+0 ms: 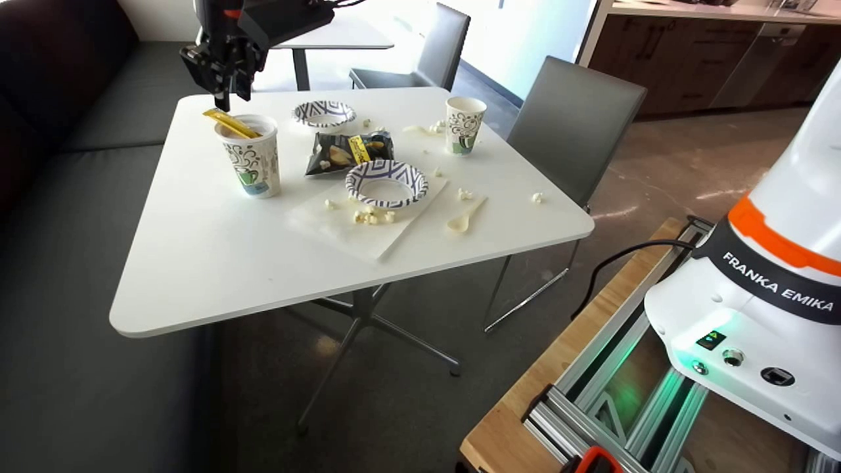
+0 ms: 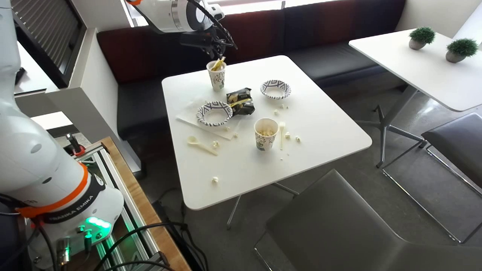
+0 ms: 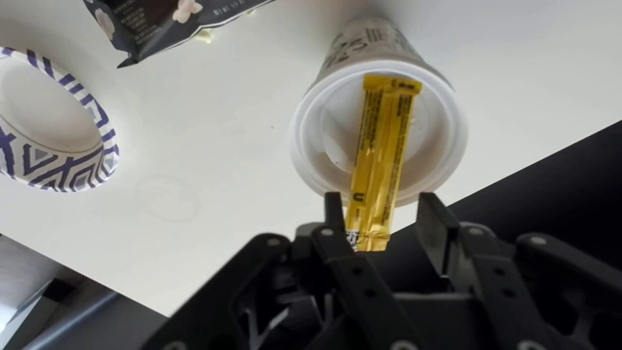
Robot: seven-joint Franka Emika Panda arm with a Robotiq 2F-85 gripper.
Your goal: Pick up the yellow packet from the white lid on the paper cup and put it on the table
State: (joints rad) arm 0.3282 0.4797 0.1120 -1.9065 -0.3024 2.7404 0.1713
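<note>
The yellow packet lies across the white lid, one end sticking out past its rim toward my gripper. It also shows in both exterior views. The lid sits on the upright paper cup, which also shows in an exterior view. The cup stands near an edge of the white table. My gripper is open in the wrist view. The packet's near end shows between its fingers, nearer the left one, with a gap on the right. Contact cannot be told.
A dark snack bag and two patterned bowls are beside the cup. A smaller cup with popcorn, a spoon, a fork and loose popcorn lie farther off. A grey chair stands at the table.
</note>
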